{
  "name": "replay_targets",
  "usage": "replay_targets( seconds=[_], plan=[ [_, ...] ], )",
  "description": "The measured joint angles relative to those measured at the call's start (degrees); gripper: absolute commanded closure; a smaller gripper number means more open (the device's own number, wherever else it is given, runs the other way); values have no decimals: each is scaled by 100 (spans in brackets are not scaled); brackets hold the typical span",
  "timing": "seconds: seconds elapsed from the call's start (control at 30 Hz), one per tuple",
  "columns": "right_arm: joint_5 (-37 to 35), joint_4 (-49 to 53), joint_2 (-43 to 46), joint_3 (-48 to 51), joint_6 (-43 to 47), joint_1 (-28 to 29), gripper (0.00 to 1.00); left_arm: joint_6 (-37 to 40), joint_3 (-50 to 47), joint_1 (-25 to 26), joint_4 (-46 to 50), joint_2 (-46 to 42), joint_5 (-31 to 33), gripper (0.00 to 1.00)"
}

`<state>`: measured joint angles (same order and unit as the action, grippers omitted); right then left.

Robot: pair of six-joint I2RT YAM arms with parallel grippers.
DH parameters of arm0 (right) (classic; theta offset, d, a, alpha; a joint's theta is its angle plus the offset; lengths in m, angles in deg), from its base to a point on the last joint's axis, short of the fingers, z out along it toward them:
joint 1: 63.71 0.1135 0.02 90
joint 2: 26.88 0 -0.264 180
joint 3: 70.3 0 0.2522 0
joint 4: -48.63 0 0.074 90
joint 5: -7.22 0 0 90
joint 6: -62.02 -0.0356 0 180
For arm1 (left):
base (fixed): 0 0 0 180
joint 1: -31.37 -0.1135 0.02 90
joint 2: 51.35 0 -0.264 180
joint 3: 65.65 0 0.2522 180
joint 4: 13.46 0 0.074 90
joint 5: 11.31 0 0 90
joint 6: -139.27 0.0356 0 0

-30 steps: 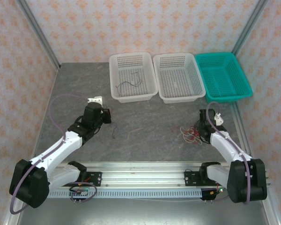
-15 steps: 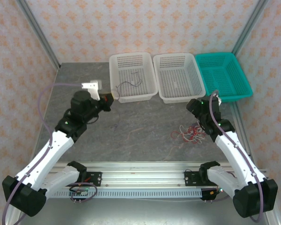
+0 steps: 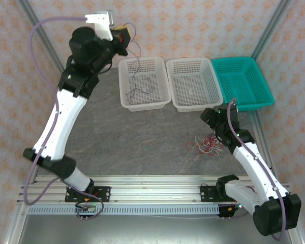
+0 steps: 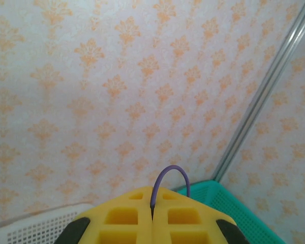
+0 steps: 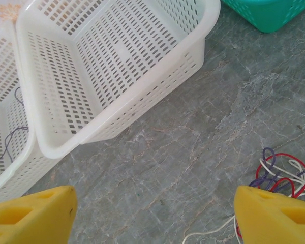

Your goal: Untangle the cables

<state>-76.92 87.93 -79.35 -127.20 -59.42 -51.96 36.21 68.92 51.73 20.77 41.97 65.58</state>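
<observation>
Top view: left gripper (image 3: 123, 36) raised high; thin dark purple cable (image 3: 138, 58) hangs from it into the leftmost white perforated plastic basket (image 3: 152, 59). Tangle of red, white and purple cables (image 3: 206, 145) lies on the grey stone-look table (image 3: 142, 145), near the right gripper (image 3: 207, 114).

Left wrist: yellow fingers (image 4: 122, 218) pressed together on the purple cable's loop (image 4: 172, 170).

Right wrist: yellow fingers (image 5: 30, 213) spread wide over table; tangle (image 5: 277, 173) near one finger.

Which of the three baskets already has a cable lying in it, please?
The leftmost white basket: a thin dark cable lies on its floor. The middle white basket and the teal basket hold none.
</observation>
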Motion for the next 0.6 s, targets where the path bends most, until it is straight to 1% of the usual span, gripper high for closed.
replay_targets(
  seconds=[0.1,0.2,0.33,0.4,0.43,0.47,0.53,0.6],
  plan=[
    [136,0,212,90,0,0,19,57,938,-63,251,835,0,100],
    [229,9,317,120,4,2,19,57,1593,-144,483,1613,2,100],
    [299,17,326,125,7,2,19,57,1679,-214,721,2339,28,100],
    [326,13,326,144,7,2,19,57,1517,-219,811,2643,55,100],
    [341,11,326,164,4,0,19,55,1401,-229,839,2743,52,98],
    [361,9,326,195,4,0,19,48,1255,-236,857,2844,48,94],
    [407,4,326,251,2,0,19,-20,905,-254,863,2997,46,79],
    [444,9,326,291,2,0,19,-142,492,-302,839,3069,31,52]
  ],
)
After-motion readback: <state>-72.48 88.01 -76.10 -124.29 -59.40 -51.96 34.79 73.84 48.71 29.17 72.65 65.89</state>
